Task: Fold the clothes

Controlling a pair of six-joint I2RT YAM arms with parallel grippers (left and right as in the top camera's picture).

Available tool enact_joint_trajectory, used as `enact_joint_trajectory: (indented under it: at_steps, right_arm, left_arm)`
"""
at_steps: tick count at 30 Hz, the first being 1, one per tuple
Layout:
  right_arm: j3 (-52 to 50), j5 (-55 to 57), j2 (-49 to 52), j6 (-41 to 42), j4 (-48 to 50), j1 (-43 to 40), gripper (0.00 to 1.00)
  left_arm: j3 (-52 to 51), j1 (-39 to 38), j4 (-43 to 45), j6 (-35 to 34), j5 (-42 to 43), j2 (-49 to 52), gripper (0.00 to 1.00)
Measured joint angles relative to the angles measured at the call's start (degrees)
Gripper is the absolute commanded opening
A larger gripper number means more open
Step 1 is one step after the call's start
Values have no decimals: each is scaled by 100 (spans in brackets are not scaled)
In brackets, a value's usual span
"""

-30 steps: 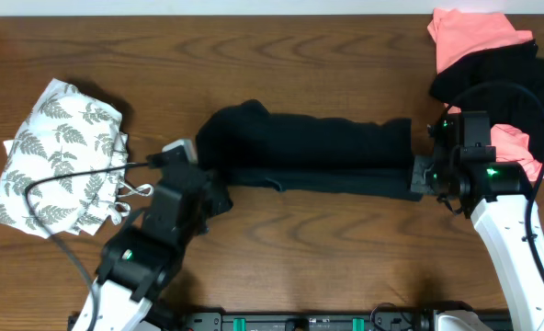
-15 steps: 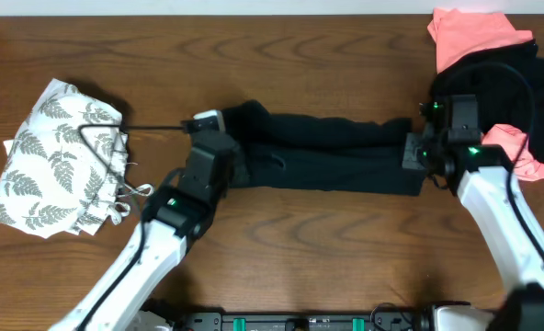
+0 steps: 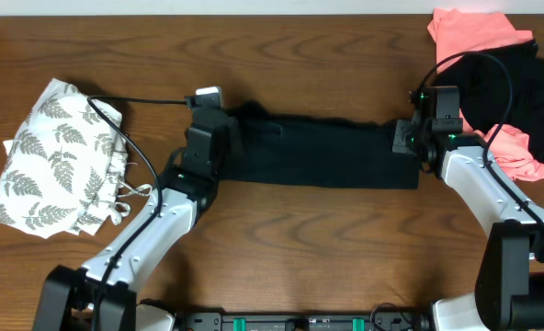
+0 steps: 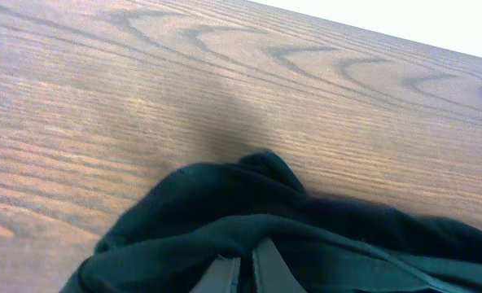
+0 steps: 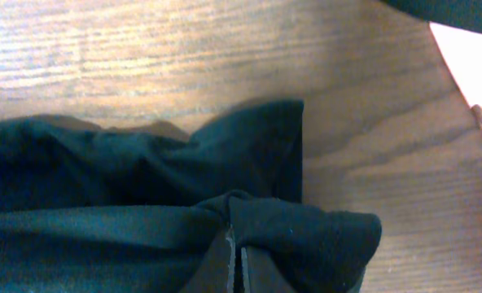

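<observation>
A black garment [image 3: 323, 152] lies stretched in a long band across the middle of the table. My left gripper [image 3: 224, 138] is shut on its left end, where the cloth [image 4: 249, 220] bunches over the fingertips. My right gripper [image 3: 406, 138] is shut on its right end, where the fabric [image 5: 249, 163] folds over the closed jaws. A white fern-print garment [image 3: 61, 156] lies crumpled at the left. A salmon-pink garment [image 3: 470, 35] lies at the back right, partly under another black garment [image 3: 515, 87].
The wooden table [image 3: 300, 55] runs to a white back edge. A black cable [image 3: 125, 147] loops from the left arm over the fern-print cloth. A cable [image 3: 493, 64] arcs over the right pile. The table's far edge shows in the left wrist view [image 4: 436, 32].
Both grippers have moved toward the back of the table, carrying the near edge of the black garment over onto itself. The band now looks slightly narrower.
</observation>
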Motion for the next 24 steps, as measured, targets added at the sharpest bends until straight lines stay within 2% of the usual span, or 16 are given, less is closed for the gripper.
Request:
enact_joint_trajectory:
  at_steps: [7,10,11,12,13,15,18,20,24]
  right_arm:
    - [0,-4,4,-70,232,0,2]
    - [0,-2,4,-81,243,0,6]
    - [0,0,7,-79,240,0,19]
    - [0,24,7,-90,229,0,38]
    - [0,68,7,-79,212,0,48]
    - [0,195,7,-120,153,0,54]
    - [0,330,7,-129,116,0,66]
    - [2,413,7,-136,68,0,78]
    - [11,503,7,-66,-302,0,85]
  left_arm:
    - [0,221,551,76,2,417,6]
    - [0,282,708,92,2,588,5]
    - [0,297,723,92,2,621,10]
    - [0,315,745,111,4,638,17]
    - [0,330,756,142,-2,643,29]
    - [4,393,798,184,-17,636,39]
    - [68,514,699,273,-42,577,47]
    - [170,603,413,372,-39,417,50]
    - [457,737,-378,479,-44,-109,52]
